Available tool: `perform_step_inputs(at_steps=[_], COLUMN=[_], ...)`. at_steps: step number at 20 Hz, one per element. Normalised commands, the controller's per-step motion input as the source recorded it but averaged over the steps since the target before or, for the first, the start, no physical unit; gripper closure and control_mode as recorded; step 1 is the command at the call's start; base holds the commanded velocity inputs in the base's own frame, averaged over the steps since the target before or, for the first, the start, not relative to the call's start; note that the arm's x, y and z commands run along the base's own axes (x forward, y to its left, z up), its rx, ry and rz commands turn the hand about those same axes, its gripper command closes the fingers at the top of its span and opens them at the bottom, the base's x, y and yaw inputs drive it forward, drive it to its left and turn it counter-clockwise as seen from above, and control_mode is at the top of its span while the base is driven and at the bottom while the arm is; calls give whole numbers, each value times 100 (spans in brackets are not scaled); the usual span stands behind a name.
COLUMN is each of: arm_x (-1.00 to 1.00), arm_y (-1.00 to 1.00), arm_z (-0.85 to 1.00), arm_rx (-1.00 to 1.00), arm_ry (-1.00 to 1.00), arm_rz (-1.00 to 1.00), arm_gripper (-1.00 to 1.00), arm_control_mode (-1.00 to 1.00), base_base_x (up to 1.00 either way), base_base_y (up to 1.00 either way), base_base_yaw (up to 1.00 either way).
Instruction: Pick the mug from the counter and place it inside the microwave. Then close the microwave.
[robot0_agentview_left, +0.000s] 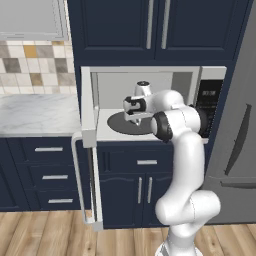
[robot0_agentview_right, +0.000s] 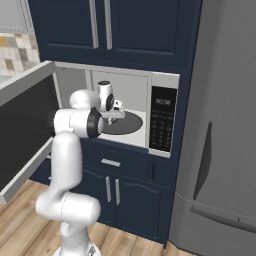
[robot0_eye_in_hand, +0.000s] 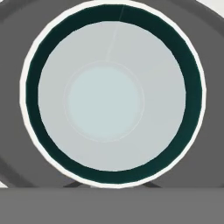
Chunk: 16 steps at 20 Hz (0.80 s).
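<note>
The grey refrigerator (robot0_agentview_left: 235, 150) stands at the right, and beside it the navy cabinets (robot0_agentview_left: 150, 25) frame one microwave (robot0_agentview_right: 162, 117), whose door (robot0_agentview_left: 89, 120) is swung fully open toward the left. To the left of that, one marble counter (robot0_agentview_left: 35, 112) runs under a tiled wall, and the stretch of it in the left base view carries nothing. One white arm (robot0_agentview_left: 182, 150) reaches from the base into the microwave's pale cavity, its hand hanging over the single dark turntable (robot0_agentview_left: 120, 125). The gripper (robot0_agentview_left: 134, 119) points down at the turntable; its jaws are partly open, and judging by the hand view, where the rim fills the picture from directly above, they appear to be pinching the wall of the one mug (robot0_eye_in_hand: 111, 94), though the contact itself is not visible. The mug, white outside with a dark green ring inside, is within the microwave, right over the turntable; whether it already rests on the plate or hangs just above it I cannot tell. So the pick and the carry look done, and the placing is nearly done. What is left, as I judge it: release the mug, withdraw the arm from the cavity, and swing the door shut.
</note>
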Motion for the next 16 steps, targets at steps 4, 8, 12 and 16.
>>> perform_step_inputs(at_steps=[4, 8, 12, 16], arm_x=[20, 12, 7, 0], arm_y=[0, 0, 0, 0], arm_z=[-22, -28, -30, -28], arm_rx=[0, 0, 0, 0], arm_ry=[1, 2, 2, 2], arm_rz=[0, 0, 0, 0], arm_gripper=[100, 100, 100, 100], arm_control_mode=[-100, -100, -100, -100], base_base_x=[0, 0, 0, 0], base_base_y=[0, 0, 0, 0], base_base_yaw=[0, 0, 0, 0])
